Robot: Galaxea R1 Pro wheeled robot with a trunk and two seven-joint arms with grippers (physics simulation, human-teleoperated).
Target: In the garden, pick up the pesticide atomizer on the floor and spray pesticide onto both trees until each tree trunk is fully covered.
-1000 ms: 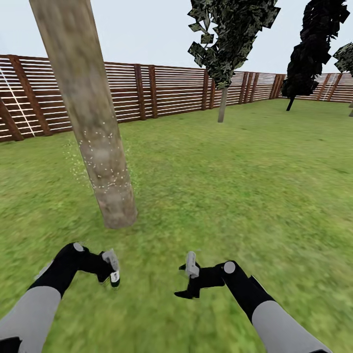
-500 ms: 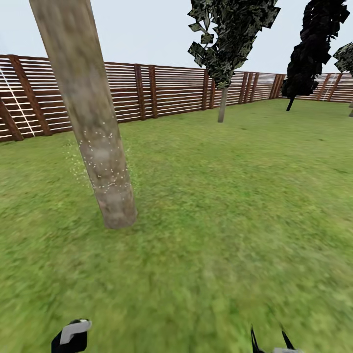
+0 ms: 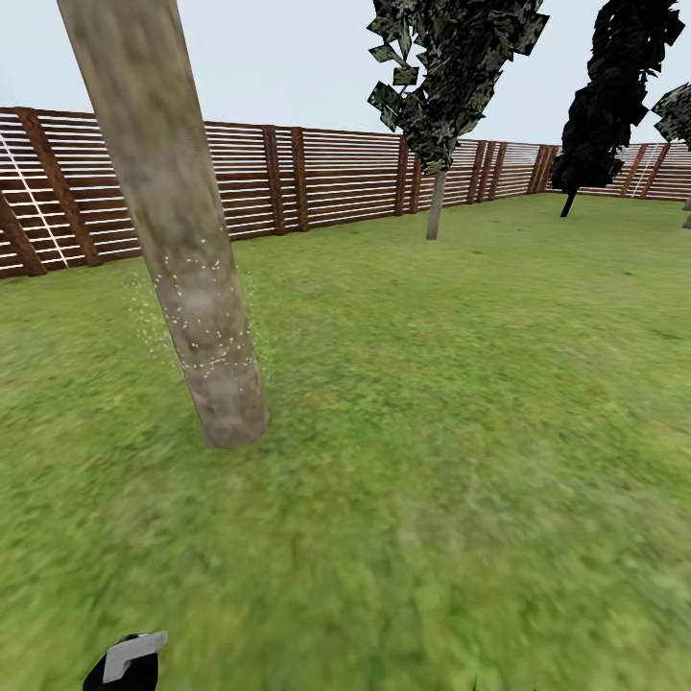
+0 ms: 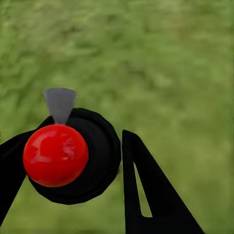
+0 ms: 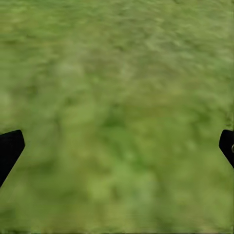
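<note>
A: Left end effector (image 4: pixel 73 161) clamped on the pesticide atomizer (image 4: pixel 73 156), black fingers (image 4: pixel 146 195) pressed against either side of its round black body. Red ball cap on top, grey cone nozzle pointing away over the floor (image 4: pixel 170 63).

B: And from the head view?

A: Just a black and grey scrap of that left end effector (image 3: pixel 130 662) low at the near edge, atomizer itself not made out there.

B: Right end effector?

A: Spread wide (image 5: pixel 117 146); only two black fingertips (image 5: pixel 9 148) at the far edges of the right wrist view, nothing between them, blurry green grass beneath.

B: Further out?

A: Nearest tree trunk (image 3: pixel 173 230) ahead on the left, pale, mottled, leaning. Pesticide (image 3: pixel 206 321) speckled over its lower part, whitish-green dots, some drifting just beside it over the grass.

B: Second tree?

A: Well apart, further back, thin trunk (image 3: pixel 436 206) under jagged dark foliage (image 3: pixel 451 67), close to the wooden fence (image 3: pixel 326 182). Another dark tree (image 3: pixel 609 96) off to the right by the fence. Pale sky (image 3: pixel 288 58) above.
</note>
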